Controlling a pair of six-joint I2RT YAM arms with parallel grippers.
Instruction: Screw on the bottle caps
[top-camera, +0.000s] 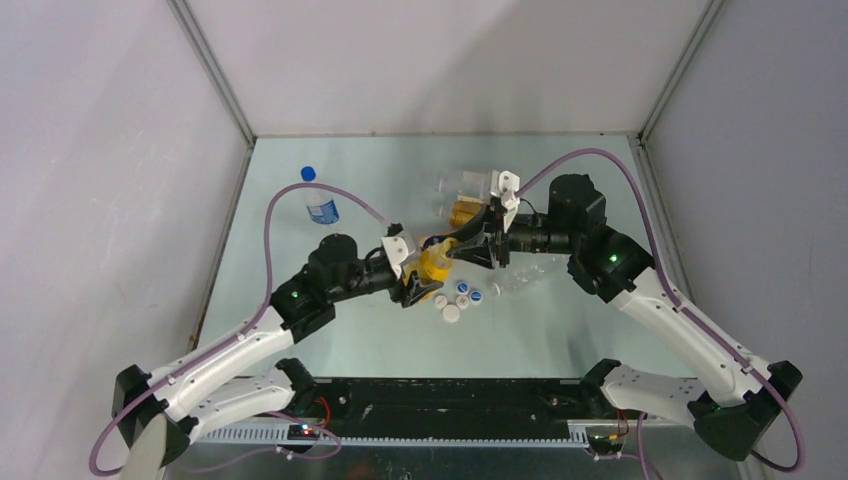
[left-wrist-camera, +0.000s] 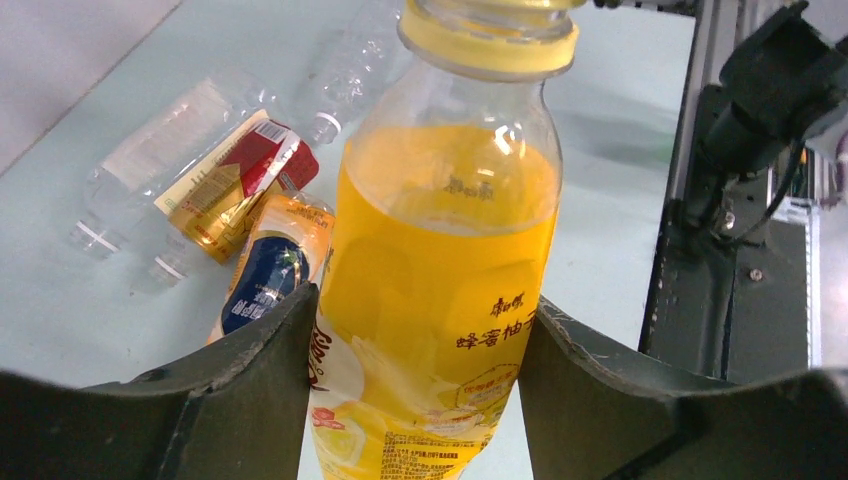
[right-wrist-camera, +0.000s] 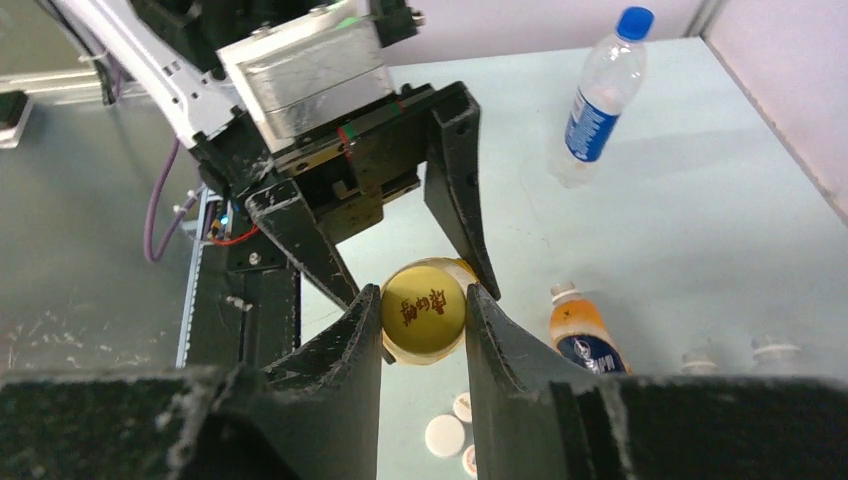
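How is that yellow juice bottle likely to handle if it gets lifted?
The yellow juice bottle looks filled nearly to its shoulder, so it is probably heavy for its size and fairly stiff under squeeze. Its glossy wrap could slip between the left fingers pressing its sides. Tall and narrow, it may tip if shoved high, near the yellow cap.

The orange-yellow bottle (left-wrist-camera: 450, 200) was clear glossy plastic with a printed film label. Its yellow cap (right-wrist-camera: 424, 310) was smooth plastic with a slight sheen. The left hand (left-wrist-camera: 422, 300) fingers (left-wrist-camera: 230, 400) were matt black plastic with scuffed, dusty edges. The bench (left-wrist-camera: 60, 300) looked smooth and faintly reflective.
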